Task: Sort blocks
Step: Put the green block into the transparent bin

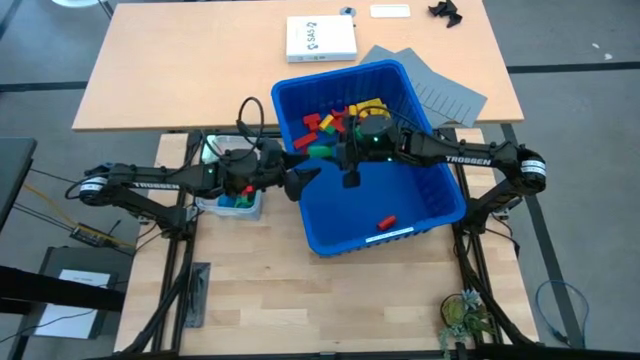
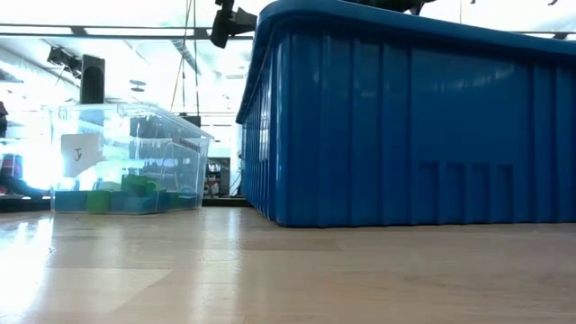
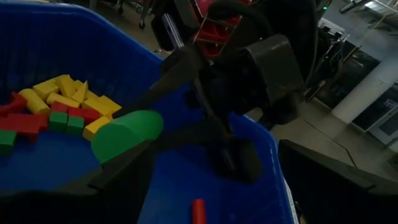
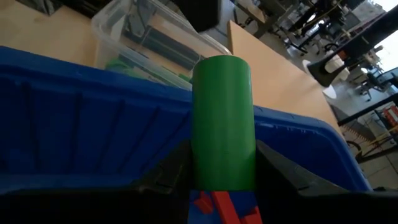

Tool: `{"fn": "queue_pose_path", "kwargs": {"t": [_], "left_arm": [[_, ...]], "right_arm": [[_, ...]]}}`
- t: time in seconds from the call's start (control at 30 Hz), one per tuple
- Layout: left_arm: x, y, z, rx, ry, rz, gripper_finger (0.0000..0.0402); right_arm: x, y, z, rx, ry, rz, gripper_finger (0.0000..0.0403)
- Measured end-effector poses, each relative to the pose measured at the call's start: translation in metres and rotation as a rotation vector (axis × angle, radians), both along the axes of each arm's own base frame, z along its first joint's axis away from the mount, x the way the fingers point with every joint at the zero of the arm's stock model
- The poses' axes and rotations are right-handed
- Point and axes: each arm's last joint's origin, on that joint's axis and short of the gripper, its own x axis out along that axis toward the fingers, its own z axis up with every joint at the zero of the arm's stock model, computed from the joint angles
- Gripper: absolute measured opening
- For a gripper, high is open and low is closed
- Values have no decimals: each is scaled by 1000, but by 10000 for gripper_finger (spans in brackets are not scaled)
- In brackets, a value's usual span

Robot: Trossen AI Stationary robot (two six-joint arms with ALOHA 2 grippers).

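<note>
We see a glossy blue plastic bin (image 2: 405, 126), a clear plastic tub (image 2: 126, 157), a smooth pale wood counter (image 2: 270, 270), and a matt green block (image 4: 222, 121).

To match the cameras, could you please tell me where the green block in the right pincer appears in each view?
High view: green block over the blue bin's left part, between the two pincers.
Low view: not in it.
Left wrist view: rounded end above the bin floor.
Right wrist view: centre, between the right pincer's fingers.
Shared landmark: the blue bin.

blue bin (image 1: 430, 205), clear tub (image 2: 126, 162), white box (image 1: 320, 39)
</note>
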Motion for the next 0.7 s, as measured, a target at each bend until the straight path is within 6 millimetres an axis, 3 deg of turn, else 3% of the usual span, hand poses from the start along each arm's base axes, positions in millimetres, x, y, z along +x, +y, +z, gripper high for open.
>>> {"fn": "queue_pose_path", "kwargs": {"t": [0.33, 0.7], "left_arm": [[4, 0, -6, -1, 30, 6, 348], [2, 1, -5, 5, 40, 19, 348]], "right_arm": [[3, 11, 0, -4, 0, 25, 128], [0, 10, -5, -74, 80, -138, 128]]}}
